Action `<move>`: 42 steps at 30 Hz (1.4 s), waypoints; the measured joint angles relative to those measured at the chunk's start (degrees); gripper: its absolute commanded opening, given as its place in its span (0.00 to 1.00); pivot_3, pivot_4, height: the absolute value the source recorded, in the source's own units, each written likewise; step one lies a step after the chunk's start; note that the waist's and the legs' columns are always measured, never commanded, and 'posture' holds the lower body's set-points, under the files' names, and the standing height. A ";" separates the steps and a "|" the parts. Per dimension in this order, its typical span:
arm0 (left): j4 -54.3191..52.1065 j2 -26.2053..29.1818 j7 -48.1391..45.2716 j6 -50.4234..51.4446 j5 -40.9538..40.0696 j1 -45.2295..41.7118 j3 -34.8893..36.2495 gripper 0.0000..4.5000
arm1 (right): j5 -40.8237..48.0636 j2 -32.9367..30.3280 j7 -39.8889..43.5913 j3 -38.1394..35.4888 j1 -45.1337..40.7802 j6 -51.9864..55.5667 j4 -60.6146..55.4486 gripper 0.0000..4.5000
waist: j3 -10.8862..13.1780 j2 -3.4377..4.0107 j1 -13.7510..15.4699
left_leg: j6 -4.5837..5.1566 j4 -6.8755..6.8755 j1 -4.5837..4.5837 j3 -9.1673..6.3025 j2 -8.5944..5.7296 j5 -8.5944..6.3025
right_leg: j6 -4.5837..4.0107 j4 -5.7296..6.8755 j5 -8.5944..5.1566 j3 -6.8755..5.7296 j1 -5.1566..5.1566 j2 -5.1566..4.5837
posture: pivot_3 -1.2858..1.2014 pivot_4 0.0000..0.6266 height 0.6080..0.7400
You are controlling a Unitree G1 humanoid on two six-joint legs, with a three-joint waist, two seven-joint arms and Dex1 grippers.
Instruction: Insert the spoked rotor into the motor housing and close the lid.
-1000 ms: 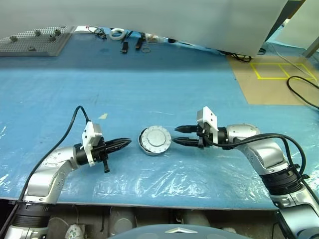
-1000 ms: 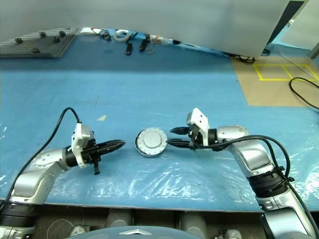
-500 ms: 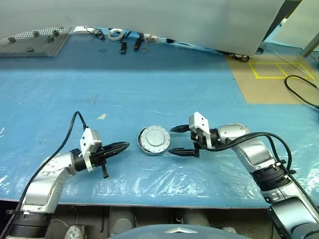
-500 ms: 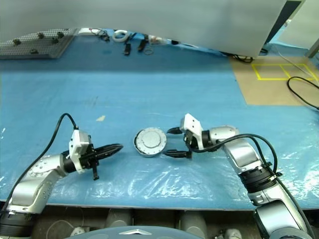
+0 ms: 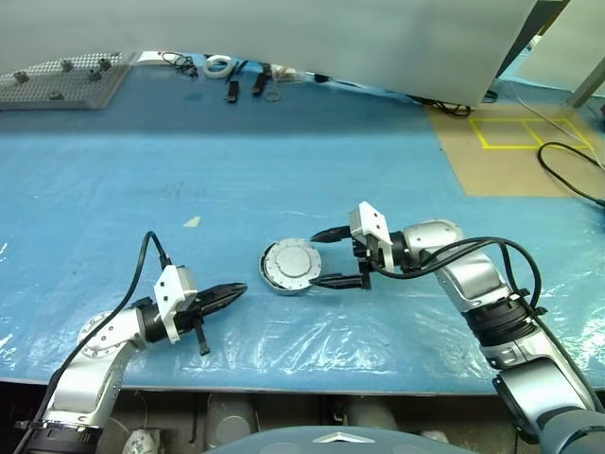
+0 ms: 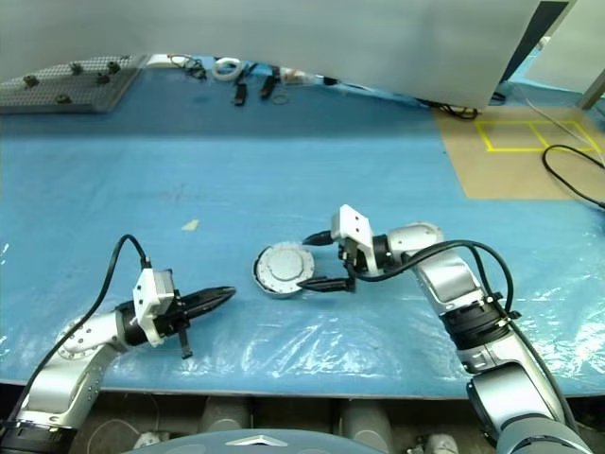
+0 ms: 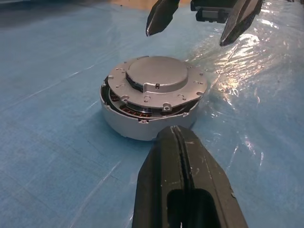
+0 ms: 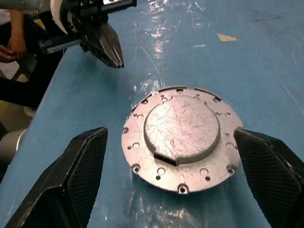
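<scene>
A scuffed silver-grey lid point(image 8: 182, 137) is sitting on the pale grey motor housing point(image 7: 142, 124), copper-coloured windings showing at the gap, on a table point(image 5: 284, 170) draped in blue under glinting clear plastic, between black-fingered grippers.

Both robot arms are made of rounded silver-grey metal segments joined by black rings. Each wrist carries a white, boxy camera mount. A black cable loops over each forearm. The left gripper point(image 5: 234, 288) and the right gripper point(image 5: 321, 257) each have 2 black tapered fingers point(image 8: 83, 166) with finely cross-hatched inner pads.
</scene>
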 measured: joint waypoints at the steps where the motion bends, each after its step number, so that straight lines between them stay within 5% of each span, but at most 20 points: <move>1: 0.13 -0.07 0.14 -0.57 0.33 0.25 -0.02 0.00 | -0.04 0.53 -0.14 0.00 -0.37 -0.10 0.12 1.00 | 0.00 0.00 -0.03 | 0.00 0.00 0.01 0.00 0.00 0.00 | -0.02 0.03 -0.01 0.00 0.00 0.00 | 0.52 0.24 1.00; 37: -0.67 -0.16 3.08 0.73 -1.23 1.63 1.76 0.00 | -7.84 9.24 1.08 3.97 -5.20 -7.46 14.68 1.00 | -0.01 -0.02 -1.03 | -0.01 0.09 0.12 0.02 0.00 -0.01 | -0.10 0.26 -0.06 0.00 -0.09 -0.01 | 0.52 0.24 1.00; 42: -1.08 -1.95 4.10 0.66 -1.18 2.86 1.43 0.00 | -8.15 9.59 0.69 3.81 -5.26 -8.83 15.78 0.71 | -0.02 -0.03 -1.05 | -0.01 0.10 0.11 0.05 0.00 -0.01 | -0.11 0.27 -0.07 0.00 -0.09 -0.01 | 0.52 0.24 1.00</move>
